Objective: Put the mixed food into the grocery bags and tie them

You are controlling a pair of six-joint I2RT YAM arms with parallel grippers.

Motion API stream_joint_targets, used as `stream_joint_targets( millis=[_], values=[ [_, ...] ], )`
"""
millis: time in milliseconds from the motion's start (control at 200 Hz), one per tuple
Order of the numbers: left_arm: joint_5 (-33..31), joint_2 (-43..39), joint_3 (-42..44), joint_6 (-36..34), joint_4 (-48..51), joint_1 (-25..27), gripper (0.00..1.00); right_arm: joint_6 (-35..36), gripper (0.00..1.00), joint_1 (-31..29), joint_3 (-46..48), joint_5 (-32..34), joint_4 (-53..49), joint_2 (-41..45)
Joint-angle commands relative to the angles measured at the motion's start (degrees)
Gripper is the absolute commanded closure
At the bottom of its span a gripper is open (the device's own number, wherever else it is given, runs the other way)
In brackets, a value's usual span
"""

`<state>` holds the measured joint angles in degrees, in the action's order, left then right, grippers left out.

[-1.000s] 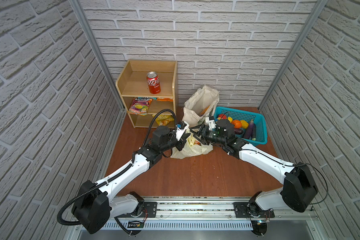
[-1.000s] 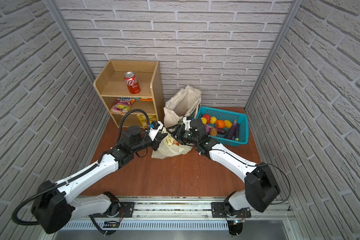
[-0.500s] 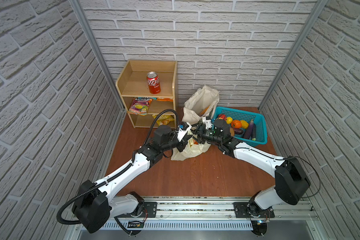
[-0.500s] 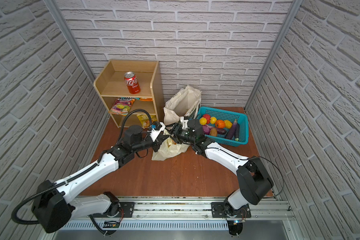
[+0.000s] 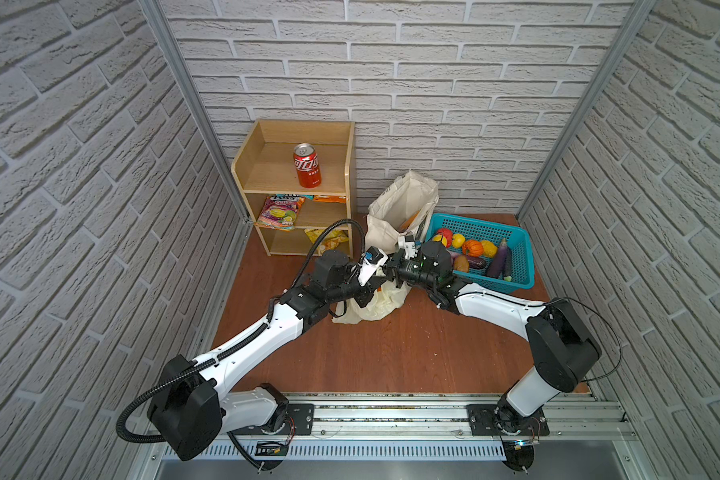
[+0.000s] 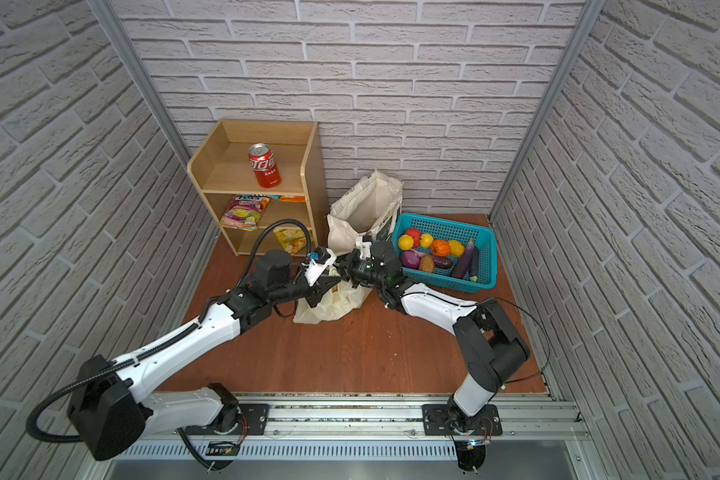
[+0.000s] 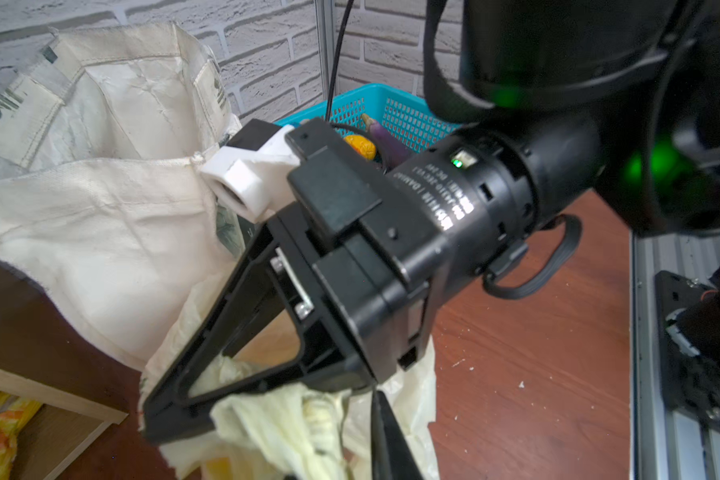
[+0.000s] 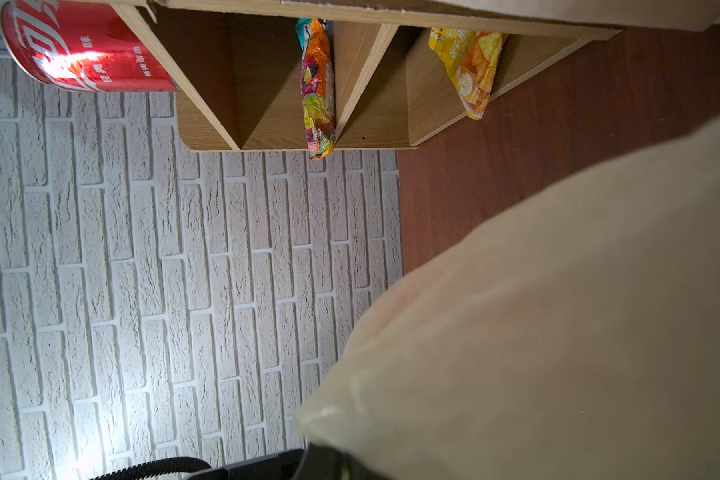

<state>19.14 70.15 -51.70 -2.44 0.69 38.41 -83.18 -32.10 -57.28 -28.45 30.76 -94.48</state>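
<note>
– Near the centre of both top views, my two arms meet over the plastic bag, its gathered top held up above the brown floor.

– What are the pincers doing?

– My right gripper has its jaws pressed together, the tips sunk into the bag's pale-yellow film. Whether any film is pinched between them I cannot tell, and that film covers half of its wrist view. My left gripper hangs just above the bag, close against the right one. I see only one dark finger in its wrist view, so I cannot tell whether its jaws are apart or together.

– And the containers?

– Just above centre, the canvas tote stands open against the back wall, between the wooden shelf and the turquoise basket. Something orange shows inside its mouth, too small for me to name. The basket, right of centre, holds toy fruit and vegetables: red, yellow and orange rounds and purple aubergines. On the shelf, up and left of centre, a red cola can stands on the top tier. A colourful snack packet lies on the middle tier and a yellow crisp packet on the lowest.
</note>
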Motion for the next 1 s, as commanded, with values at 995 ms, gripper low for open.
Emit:
stream_joint_targets(
  millis=[995],
  values=[
    [-7.9,-2.5,14.9,19.8,-24.2,-1.7,0.69,1.5,0.93,5.6,5.1,-20.6,43.9,-2.1]
  ],
)
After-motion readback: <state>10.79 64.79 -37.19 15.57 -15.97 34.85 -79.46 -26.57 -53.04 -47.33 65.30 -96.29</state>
